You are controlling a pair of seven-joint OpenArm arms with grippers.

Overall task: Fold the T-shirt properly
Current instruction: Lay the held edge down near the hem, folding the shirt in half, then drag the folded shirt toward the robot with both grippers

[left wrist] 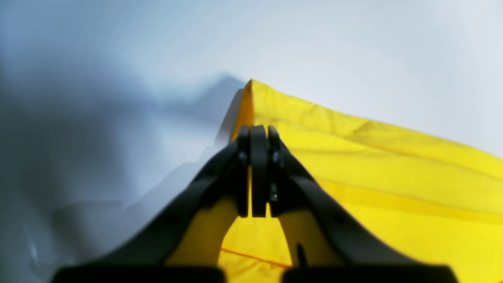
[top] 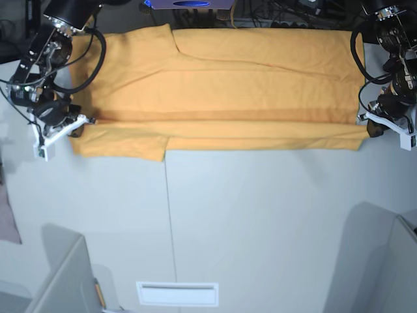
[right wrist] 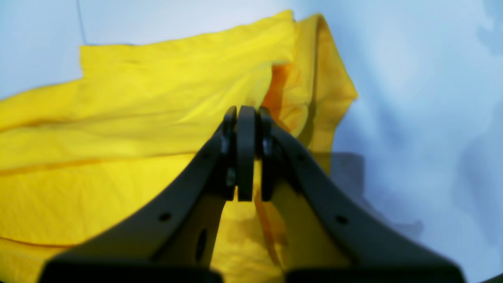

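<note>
Your left hand (top: 370, 130) is clamped on the edge of the orange-yellow T-shirt (top: 221, 81) near one end, and your right hand (top: 79, 130) is clamped on the same fabric near the other. The T-shirt lies spread across the table (top: 260, 215) between your two arms, its gripped edge forming a long band, with a flap reaching out beneath it on your right arm's side.

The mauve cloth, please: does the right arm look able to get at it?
Probably not now: the right pincer grips the T-shirt, though the mauve cloth lies on that arm's side.
</note>
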